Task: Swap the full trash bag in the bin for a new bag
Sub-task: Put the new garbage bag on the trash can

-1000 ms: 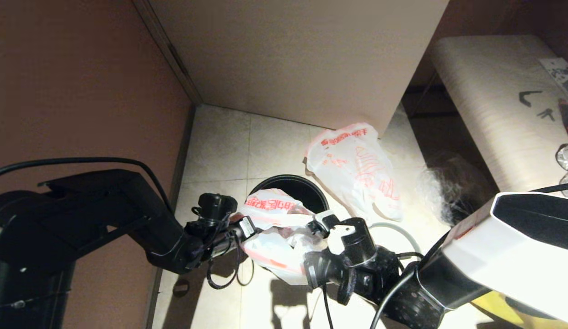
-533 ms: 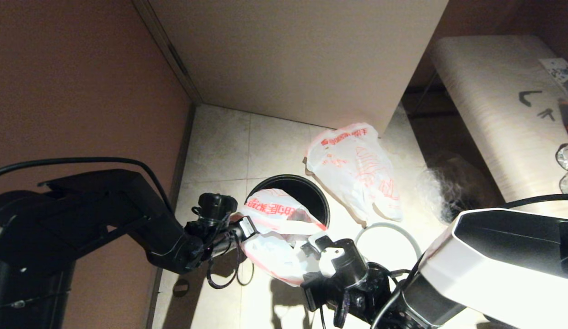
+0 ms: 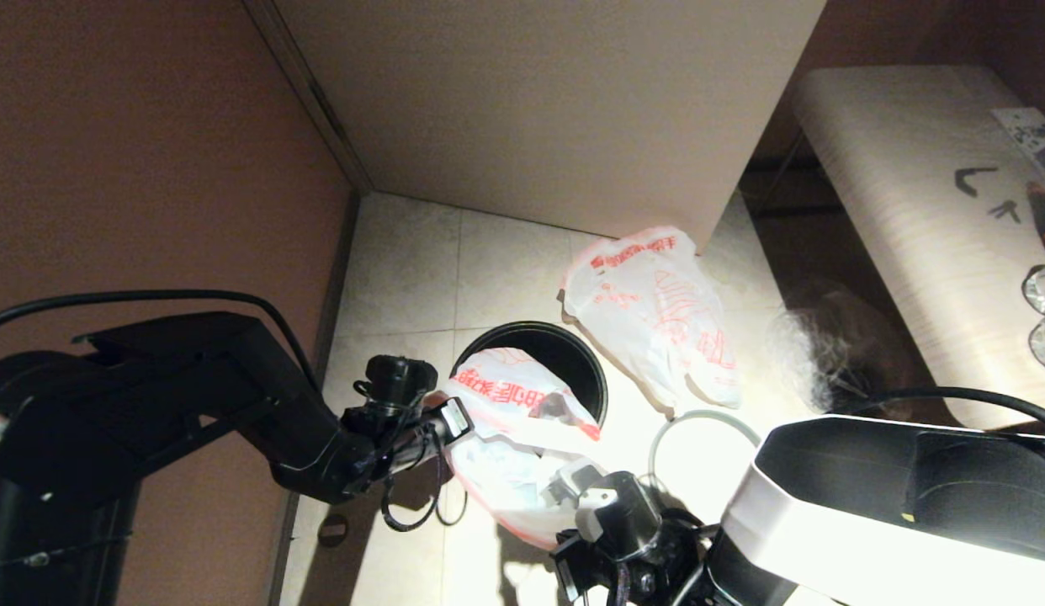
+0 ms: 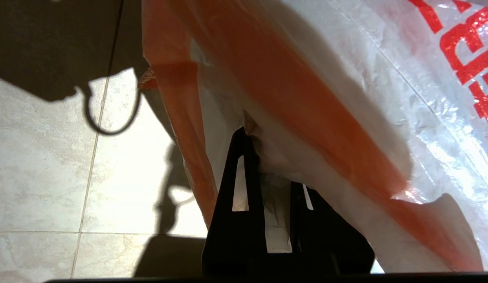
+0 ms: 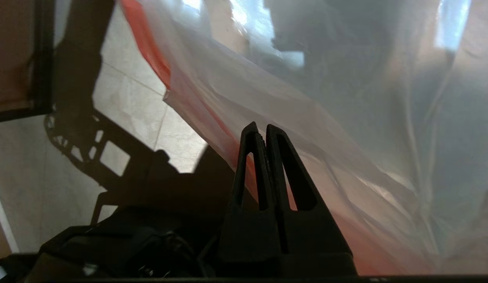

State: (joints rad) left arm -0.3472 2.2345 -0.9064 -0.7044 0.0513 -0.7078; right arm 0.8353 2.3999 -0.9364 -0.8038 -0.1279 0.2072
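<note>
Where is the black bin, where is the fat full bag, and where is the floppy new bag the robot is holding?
bin (image 3: 583, 353): head view, on its dark inner wall at the far side.
full trash bag (image 3: 657, 311): head view, on its bulging middle.
new bag (image 3: 510, 391): head view, on the red text near its top.

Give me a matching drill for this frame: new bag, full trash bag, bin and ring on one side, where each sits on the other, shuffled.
Things:
1. new bag
2. full trash bag
3. bin
4. grey ring

Places:
A. standing on the floor, its mouth partly covered by a bag
B. held between the left end effector and the right end effector
C. lying flat on the tiles, off the bin, to its right
D. lying on the floor beyond the bin, by the cabinet

Pairs: 1-B, 2-D, 3-A, 4-C
</note>
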